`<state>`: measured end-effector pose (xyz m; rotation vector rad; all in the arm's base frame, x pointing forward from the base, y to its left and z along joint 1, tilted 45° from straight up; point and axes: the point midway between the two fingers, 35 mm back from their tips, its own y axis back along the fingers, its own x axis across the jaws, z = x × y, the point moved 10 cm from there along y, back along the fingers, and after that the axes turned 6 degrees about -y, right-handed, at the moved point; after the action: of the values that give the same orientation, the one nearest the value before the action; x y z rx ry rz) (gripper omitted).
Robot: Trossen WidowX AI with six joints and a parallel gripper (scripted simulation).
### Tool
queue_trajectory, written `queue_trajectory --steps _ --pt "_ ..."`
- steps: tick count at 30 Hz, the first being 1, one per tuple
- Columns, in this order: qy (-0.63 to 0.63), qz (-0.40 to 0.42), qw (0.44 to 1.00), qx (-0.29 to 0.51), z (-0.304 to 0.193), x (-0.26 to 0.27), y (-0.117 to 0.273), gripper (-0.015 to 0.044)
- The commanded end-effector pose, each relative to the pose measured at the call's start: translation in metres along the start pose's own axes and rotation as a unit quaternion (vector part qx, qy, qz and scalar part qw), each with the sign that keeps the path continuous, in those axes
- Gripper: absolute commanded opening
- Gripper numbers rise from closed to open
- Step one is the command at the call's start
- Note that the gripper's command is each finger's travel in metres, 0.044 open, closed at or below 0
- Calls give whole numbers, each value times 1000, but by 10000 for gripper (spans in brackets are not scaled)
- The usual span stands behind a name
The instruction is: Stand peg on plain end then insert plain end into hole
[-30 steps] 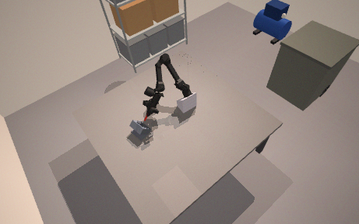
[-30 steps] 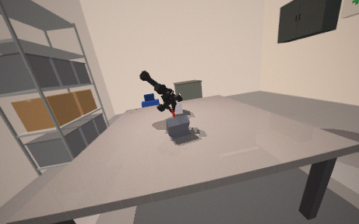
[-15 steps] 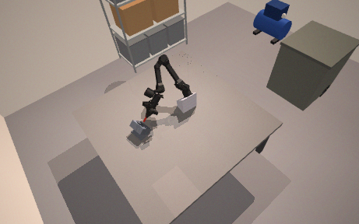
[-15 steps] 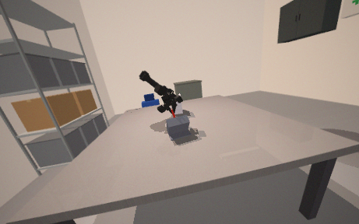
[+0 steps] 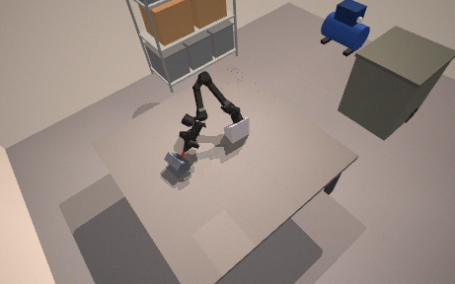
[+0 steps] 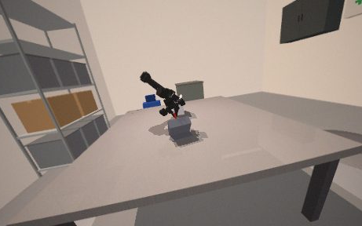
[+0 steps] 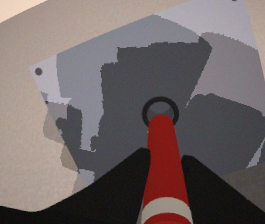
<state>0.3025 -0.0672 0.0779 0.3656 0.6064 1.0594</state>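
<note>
The red peg [image 7: 164,155] [image 5: 183,154] [image 6: 175,116] is held between the fingers of my gripper [image 7: 164,161] [image 5: 186,149]. Its white band [image 7: 166,207] is on the near side, toward the gripper, and its plain end points at the panel. The grey-blue sloped panel [image 7: 133,70] [image 5: 175,161] [image 6: 179,124] stands on the table. In the wrist view the plain end overlaps the lower part of the dark-rimmed hole [image 7: 160,99], with some of the hole's inside visible above it. Whether the tip is just in front of the hole or slightly inside cannot be told.
The table [image 5: 270,163] [image 6: 231,137] carries the arm and panel. A white upright plate [image 5: 237,130] stands by the arm's base. Shelving [image 5: 158,49] [image 6: 31,78] and a grey-green cabinet [image 5: 389,84] [image 6: 190,91] stand off the table. Shadows fall across the panel's face.
</note>
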Motion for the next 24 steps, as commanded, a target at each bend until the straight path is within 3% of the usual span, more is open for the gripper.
queue_trajectory --steps 1,24 --pt "0 1 1000 -1 0 0 1 0" --pt "0 0 1000 0 3 1 1 0"
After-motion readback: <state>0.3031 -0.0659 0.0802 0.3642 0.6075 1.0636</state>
